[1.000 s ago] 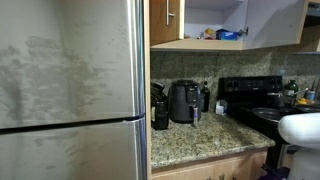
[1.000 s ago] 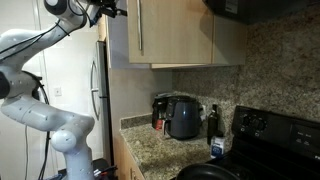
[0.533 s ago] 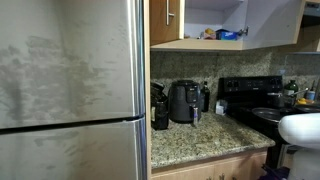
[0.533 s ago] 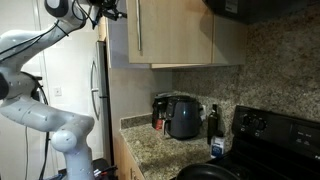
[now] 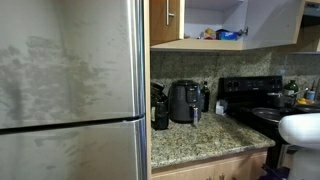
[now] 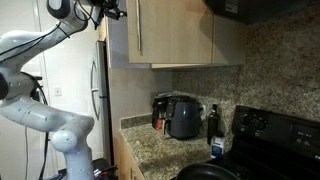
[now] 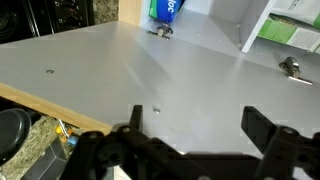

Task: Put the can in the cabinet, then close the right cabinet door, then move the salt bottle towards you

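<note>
Black gripper [image 7: 195, 115] — jaws wide apart

steel fridge [image 5: 70, 90], black appliance [image 5: 183, 101] on speckled granite counter [image 5: 200, 142], black stove [image 5: 250, 92] beside it, dark bottle [image 6: 213, 120] near stove

Lighting both exterior views softly and evenly, rather dimly. Shading the countertop [image 5: 205, 145] beneath the cabinet [image 6: 170, 35]. Smearing a blotchy dull sheen across the fridge [image 5: 70, 70]. Overexposing the white arm [image 6: 40, 110] a little. Blurring the dark gripper [image 7: 198, 128] close against the wrist lens; softening everything through low resolution.
</note>
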